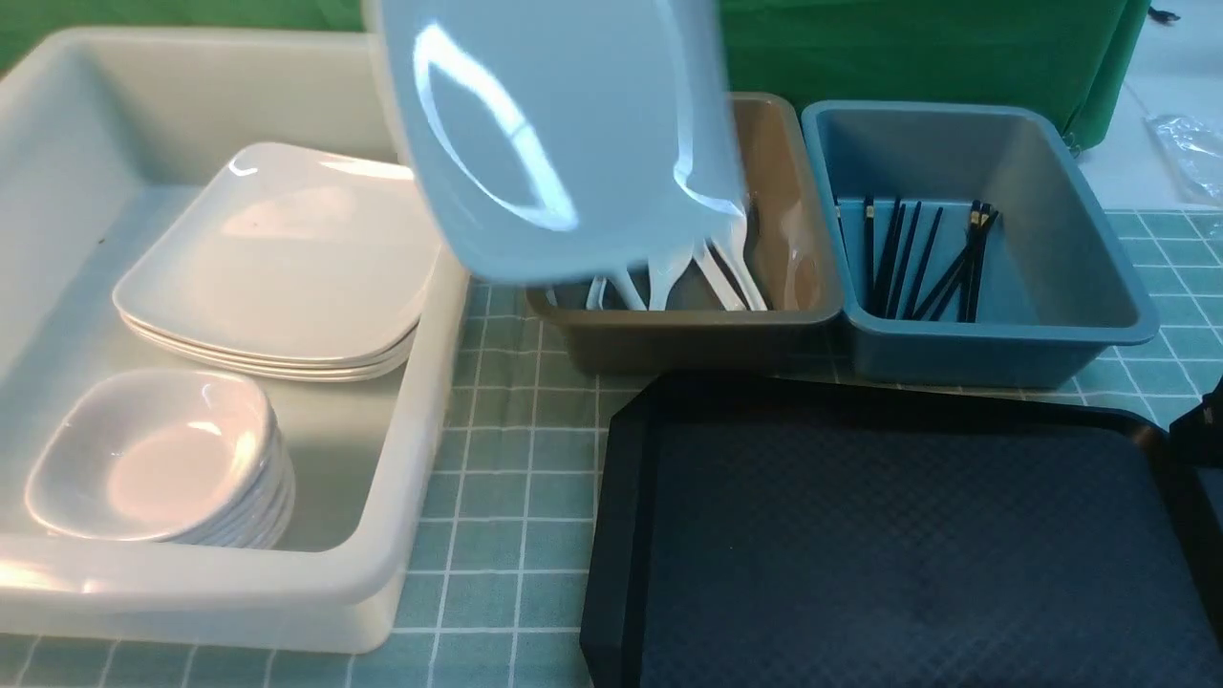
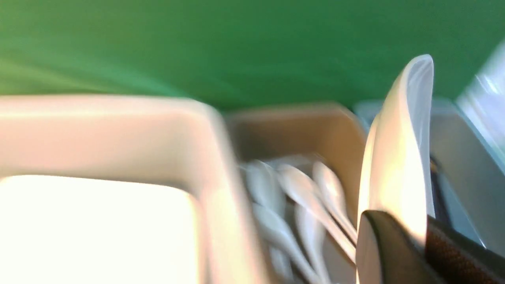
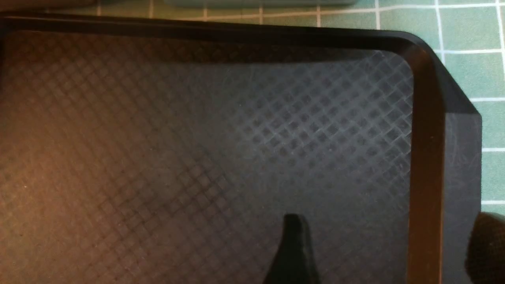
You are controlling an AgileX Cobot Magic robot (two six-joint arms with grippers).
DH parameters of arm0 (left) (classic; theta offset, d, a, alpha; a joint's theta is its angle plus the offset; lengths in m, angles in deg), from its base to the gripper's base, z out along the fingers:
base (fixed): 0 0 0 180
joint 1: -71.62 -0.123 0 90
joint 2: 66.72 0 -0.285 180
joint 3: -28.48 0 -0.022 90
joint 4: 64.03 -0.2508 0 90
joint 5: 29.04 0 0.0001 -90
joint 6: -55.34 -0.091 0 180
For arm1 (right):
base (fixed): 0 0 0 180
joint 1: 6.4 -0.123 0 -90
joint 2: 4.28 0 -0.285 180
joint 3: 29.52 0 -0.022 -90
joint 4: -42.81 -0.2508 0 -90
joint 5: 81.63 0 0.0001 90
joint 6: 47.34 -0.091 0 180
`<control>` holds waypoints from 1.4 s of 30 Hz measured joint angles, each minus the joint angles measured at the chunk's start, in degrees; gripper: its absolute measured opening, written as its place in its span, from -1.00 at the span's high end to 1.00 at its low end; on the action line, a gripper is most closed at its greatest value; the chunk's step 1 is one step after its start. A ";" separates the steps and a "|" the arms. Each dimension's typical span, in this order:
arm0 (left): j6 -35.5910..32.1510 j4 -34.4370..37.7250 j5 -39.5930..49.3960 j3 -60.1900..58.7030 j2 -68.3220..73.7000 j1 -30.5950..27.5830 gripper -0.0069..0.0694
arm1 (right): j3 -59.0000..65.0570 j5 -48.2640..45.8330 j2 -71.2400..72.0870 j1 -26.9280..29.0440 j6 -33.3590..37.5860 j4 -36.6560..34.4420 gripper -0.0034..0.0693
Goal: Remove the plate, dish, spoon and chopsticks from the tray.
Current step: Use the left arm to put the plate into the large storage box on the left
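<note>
**Inspector:** Where was the plate?

**Operator:** Off the tray. It hung tilted in the air, seen in the front view over the white bin wall and the brown bin. The left gripper was pinching its rim.

**Inspector:** And the right gripper?

**Operator:** Jaws spread wide, holding nothing, above a corner of the tray.

**Inspector:** Which step was in hand?

**Operator:** In my judgement, carrying the plate to the white bin. The next move called for levelling it over the stacked plates, lowering it gently, then letting go.
</note>
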 joint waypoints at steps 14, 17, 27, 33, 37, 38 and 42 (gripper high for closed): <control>-0.89 9.54 -4.48 -12.26 1.67 -30.11 0.74 | 0.00 -0.04 0.00 0.00 0.00 0.00 -0.65; -2.92 14.67 -10.55 -18.14 2.71 -30.53 0.74 | 0.00 -0.04 0.00 0.00 0.00 0.00 -0.65; -8.00 25.83 -25.11 -26.39 10.46 -25.68 0.74 | 0.00 -0.21 0.00 0.00 0.00 0.00 -0.65; -8.19 25.87 -25.50 -26.39 13.84 -23.29 0.74 | 0.00 -0.63 0.00 0.00 -0.05 0.00 -0.65; -8.13 23.36 -24.09 -26.39 15.71 -23.29 0.58 | 0.00 -1.28 0.00 0.00 -0.05 0.00 -0.65; -8.08 22.51 -23.48 -26.39 16.07 -23.29 0.53 | 0.00 -1.41 0.00 0.00 -0.05 0.00 -0.65; -7.49 19.45 -20.16 -26.39 17.61 -23.19 0.19 | 0.00 -1.46 0.00 0.00 -0.05 0.00 -0.65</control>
